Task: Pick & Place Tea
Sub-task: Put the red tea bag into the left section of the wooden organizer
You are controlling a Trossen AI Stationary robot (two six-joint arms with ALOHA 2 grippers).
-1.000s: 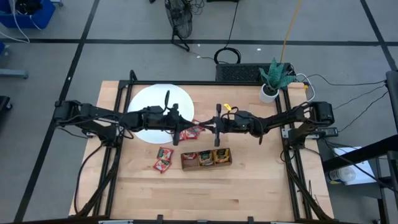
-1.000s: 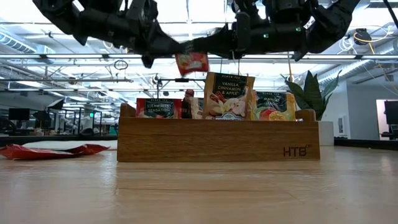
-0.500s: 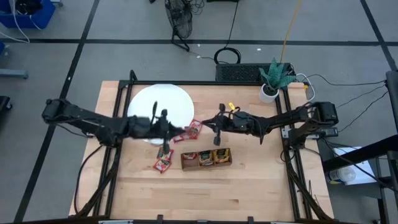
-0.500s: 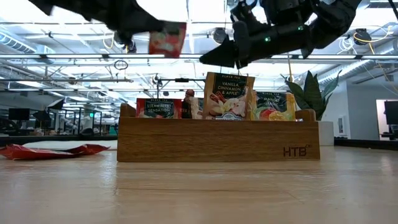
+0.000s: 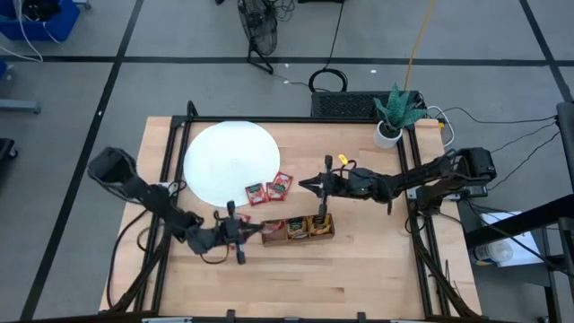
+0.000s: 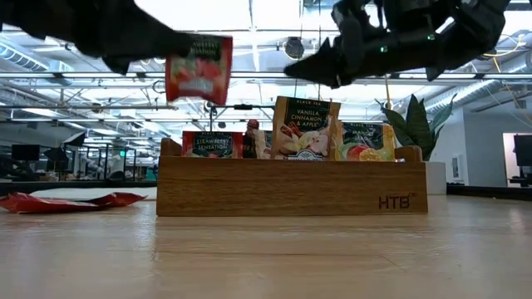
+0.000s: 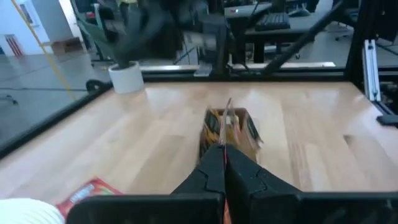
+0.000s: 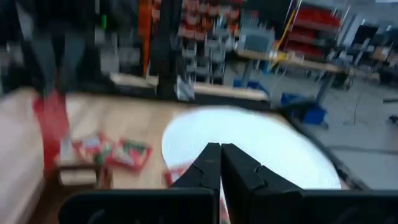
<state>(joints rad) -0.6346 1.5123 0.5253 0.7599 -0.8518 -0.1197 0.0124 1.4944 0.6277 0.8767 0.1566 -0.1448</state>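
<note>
The left gripper [image 5: 240, 231] hangs well above the near-left part of the table [image 5: 359, 269], just left of the wooden tray [image 5: 298, 229]. Its fingers are pressed together on a red tea sachet [image 6: 198, 68], which the low view shows held up in the air, above and in front of the tray's left end (the printed face turned toward that camera). From the left wrist view the two dark fingers [image 7: 214, 171] meet with no gap, the tray straight ahead of them.

Further back on the left lies the white disc [image 5: 229, 161]. Three more red sachets [image 5: 269, 188] lie flat on the wood just beside its near-right edge, two of them overlapping. The low view shows a red packet [image 6: 66, 199] lying flat on the table far to the left of the tray.

The tray sits in the middle of the table, with sachets standing upright in its three compartments: red ones on the left [image 6: 212, 144], a tall vanilla-and-apple packet [image 6: 304, 127] in the middle, orange-yellow ones on the right [image 6: 364, 143].

The right gripper [image 5: 309, 185] hovers above the table behind the tray, pointing toward the disc, well apart from the left gripper. Its fingers [image 8: 211, 165] are closed against each other and carry nothing.

At the far right corner stands a potted plant [image 5: 395, 112].
</note>
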